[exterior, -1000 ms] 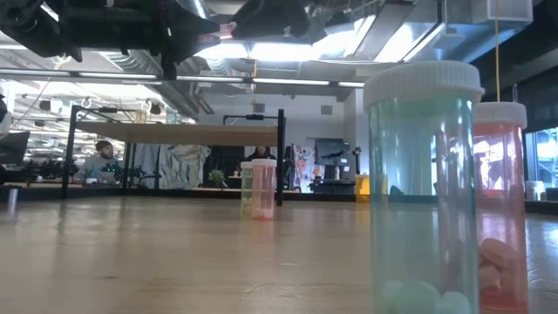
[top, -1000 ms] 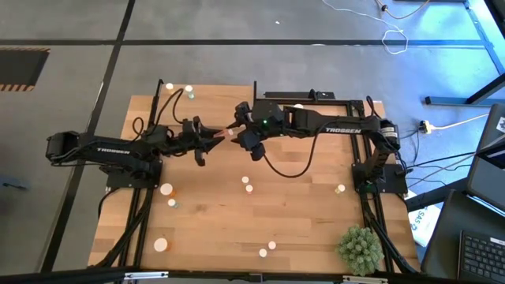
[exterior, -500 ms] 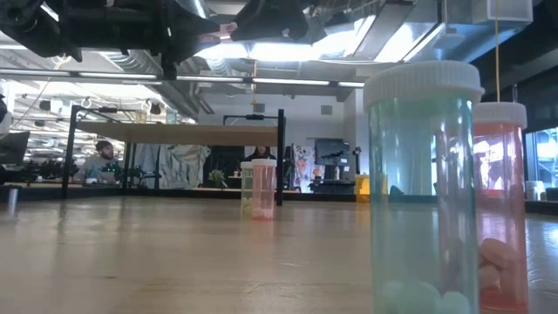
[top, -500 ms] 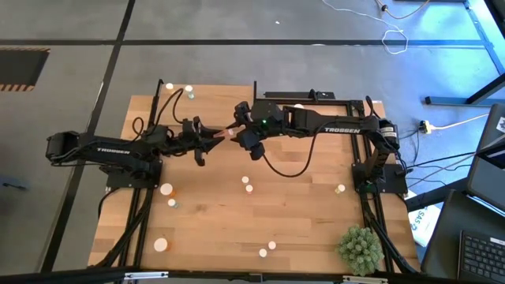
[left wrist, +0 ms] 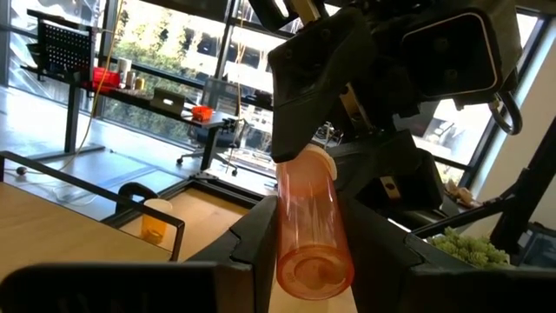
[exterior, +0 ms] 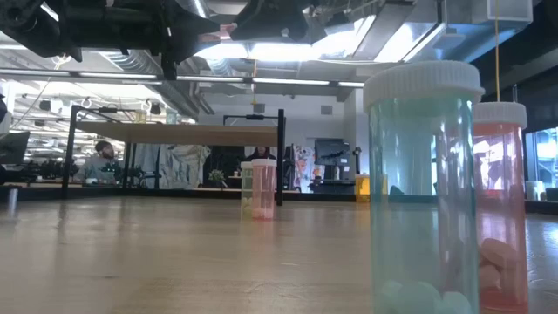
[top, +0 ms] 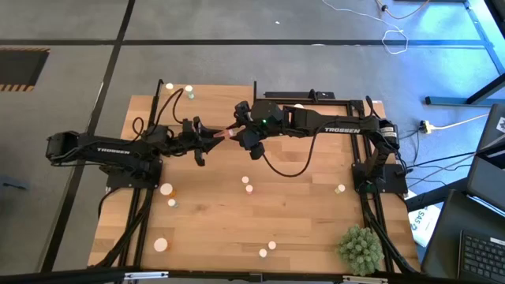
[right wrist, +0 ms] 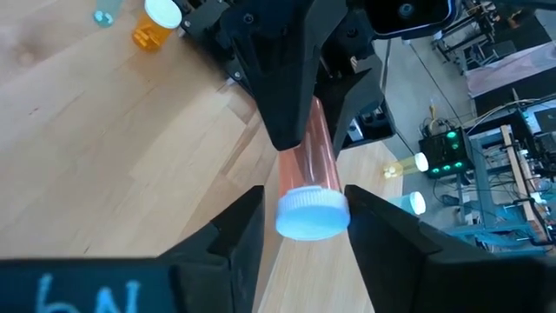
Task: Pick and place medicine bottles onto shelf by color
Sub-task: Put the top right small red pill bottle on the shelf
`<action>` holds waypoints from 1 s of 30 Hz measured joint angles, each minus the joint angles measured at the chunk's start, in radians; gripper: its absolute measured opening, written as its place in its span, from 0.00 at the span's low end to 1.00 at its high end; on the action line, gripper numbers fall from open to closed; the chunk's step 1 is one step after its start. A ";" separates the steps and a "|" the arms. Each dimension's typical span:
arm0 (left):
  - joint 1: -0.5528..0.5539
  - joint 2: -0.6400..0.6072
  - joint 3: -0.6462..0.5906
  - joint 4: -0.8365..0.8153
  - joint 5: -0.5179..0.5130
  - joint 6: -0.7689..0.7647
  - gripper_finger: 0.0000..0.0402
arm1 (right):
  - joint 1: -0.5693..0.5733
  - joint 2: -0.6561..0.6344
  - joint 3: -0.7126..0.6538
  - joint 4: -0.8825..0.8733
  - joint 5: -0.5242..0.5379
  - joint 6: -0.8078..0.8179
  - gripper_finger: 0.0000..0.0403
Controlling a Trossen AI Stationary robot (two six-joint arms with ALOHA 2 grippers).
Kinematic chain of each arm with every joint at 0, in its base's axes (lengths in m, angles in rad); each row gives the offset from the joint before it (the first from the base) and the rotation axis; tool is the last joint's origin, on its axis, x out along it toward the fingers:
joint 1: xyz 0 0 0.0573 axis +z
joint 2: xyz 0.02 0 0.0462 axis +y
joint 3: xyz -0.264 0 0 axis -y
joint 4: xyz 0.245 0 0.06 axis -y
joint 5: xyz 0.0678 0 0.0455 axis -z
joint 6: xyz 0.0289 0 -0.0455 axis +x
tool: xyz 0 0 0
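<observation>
A reddish medicine bottle [top: 230, 132] with a white cap hangs in the air over the table's far middle, between my two grippers. My left gripper [top: 218, 136] comes from the table's left and is shut on the bottle's base end. My right gripper [right wrist: 304, 228] comes from the right and is open. Its fingers stand on either side of the white cap [right wrist: 313, 214], close to it. The shelf [exterior: 174, 133], a wooden platform on black posts, stands at the far left beyond my left arm. More medicine bottles [top: 248, 184] stand scattered on the table. My left gripper pinches the bottle's base end [left wrist: 314, 261] between its two fingers [left wrist: 257, 245]. The fingers come about level from the table's left and lie along the bottle. The bottle is lifted clear of the table, lying nearly level with its cap [left wrist: 318, 162] toward my right gripper.
Two bottles [top: 178, 89] stand at the far left corner and others [top: 166, 190] at the left and near the front edge [top: 267, 249]. A pale green bottle [exterior: 425, 183] and a reddish one [exterior: 501, 201] stand close to the low camera. A spiky green plant ball [top: 360, 248] sits at the near right.
</observation>
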 joint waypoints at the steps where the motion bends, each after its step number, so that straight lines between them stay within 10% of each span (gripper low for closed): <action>1: 0.000 0.000 0.000 0.000 -0.001 0.000 0.27 | 0.000 0.000 0.000 0.002 0.000 0.000 0.40; 30: 0.000 0.000 0.000 -0.007 -0.003 -0.025 0.27 | 0.000 0.000 0.000 0.015 -0.003 0.004 0.40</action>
